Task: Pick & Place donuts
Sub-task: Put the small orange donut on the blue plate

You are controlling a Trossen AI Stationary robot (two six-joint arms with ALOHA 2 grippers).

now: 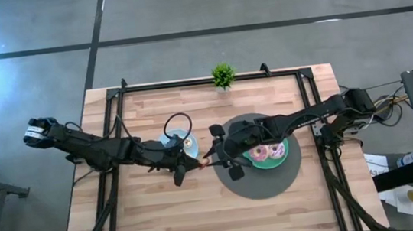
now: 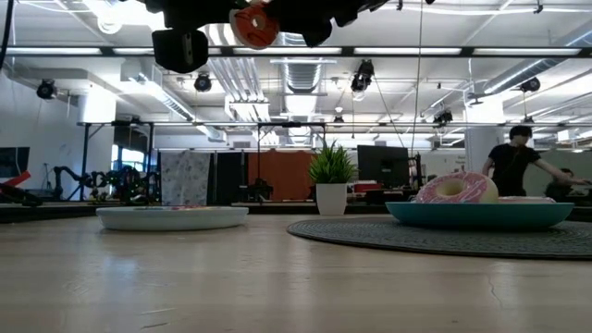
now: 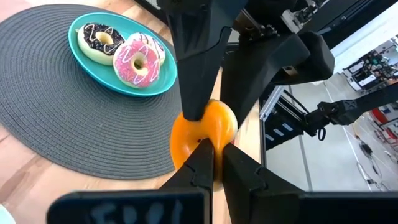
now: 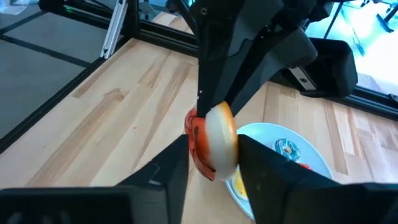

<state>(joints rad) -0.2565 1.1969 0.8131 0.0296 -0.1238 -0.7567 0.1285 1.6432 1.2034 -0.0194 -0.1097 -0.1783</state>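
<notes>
An orange mini donut [image 1: 206, 162] hangs in mid-air between my two grippers, well above the table in the low view [image 2: 252, 23]. My left gripper [image 1: 194, 165] reaches in from the left and is shut on it [image 3: 208, 127]. My right gripper [image 1: 215, 159] comes from the right, with its fingers closed against the same donut [image 4: 214, 146]. A pink donut [image 3: 137, 62] leans on another donut beside a pale, chocolate-iced donut [image 3: 99, 40] on the teal plate [image 3: 81, 25]. Minis [image 4: 286, 148] lie on the light-blue plate [image 4: 305, 158]. My left gripper pinches the orange donut's rim [image 3: 205, 149] between its two fingertips [image 3: 239, 171], coming in roughly level from the table's left. The ring is lifted clear of the table. My right gripper has one finger [image 4: 171, 168] against each flat face of the donut, near its lower edge [image 4: 205, 165]. It comes from the table's right, opposite my left gripper, and the donut stands on edge between the pads.
The teal plate [image 1: 291, 153] sits on a round grey mat [image 1: 264, 190] right of centre. The light-blue plate [image 1: 169, 142] is under my left arm. A small green plant [image 1: 223, 75] stands at the far edge. Bare wood lies along the near side.
</notes>
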